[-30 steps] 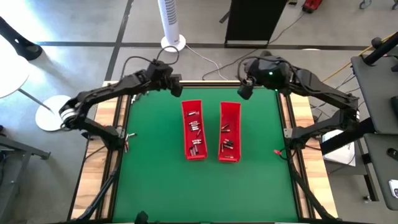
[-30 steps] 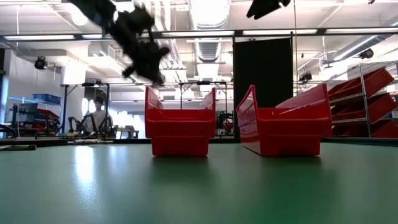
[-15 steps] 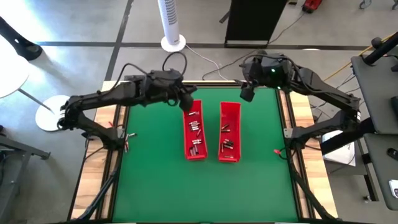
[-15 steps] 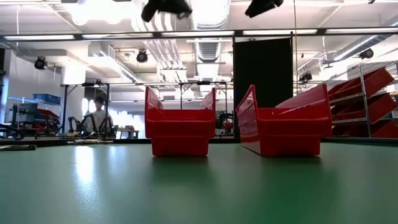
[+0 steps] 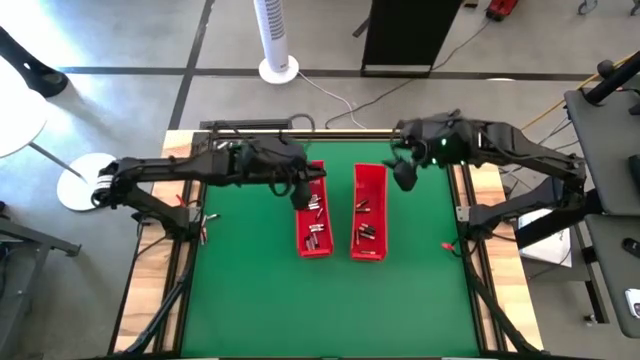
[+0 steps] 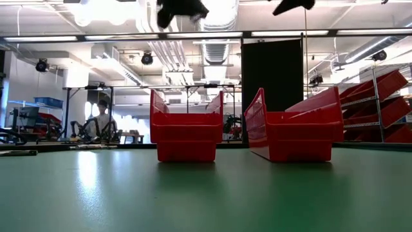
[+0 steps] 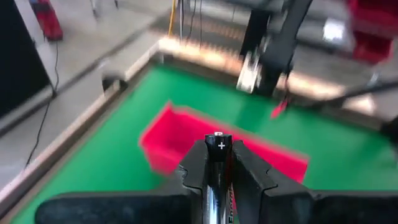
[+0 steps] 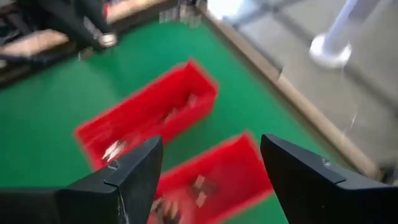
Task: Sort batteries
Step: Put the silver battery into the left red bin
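Two long red trays, the left tray (image 5: 313,208) and the right tray (image 5: 368,212), stand side by side on the green table, each with several small batteries (image 5: 316,210) lying inside. My left gripper (image 5: 300,190) hangs high above the left tray's far end, shut on a silvery battery (image 7: 217,168). My right gripper (image 5: 405,175) hangs high just right of the right tray's far end, open (image 8: 211,180) and with nothing between its fingers. In the low view both grippers show only at the top edge. My left gripper pinches a silvery battery between its two fingers (image 7: 193,165). The battery lies along the fingers, and its plus end (image 7: 219,145) shows at the fingertips. The gripper slants down toward the table's right side, and the battery is held well clear of the tray below.
A small red thing (image 5: 444,243) lies at the table's right edge. Wooden rails (image 5: 190,200) and the arms' bases flank the green mat. The green mat (image 5: 320,310) spreads in front of the trays. Beyond the table stands a white fan (image 5: 275,40).
My left gripper, shut all the while, has swung from just beyond the left tray's far end toward the right and the near edge, rising until it hangs over the left tray. My right gripper has moved a little toward the near edge and rolled.
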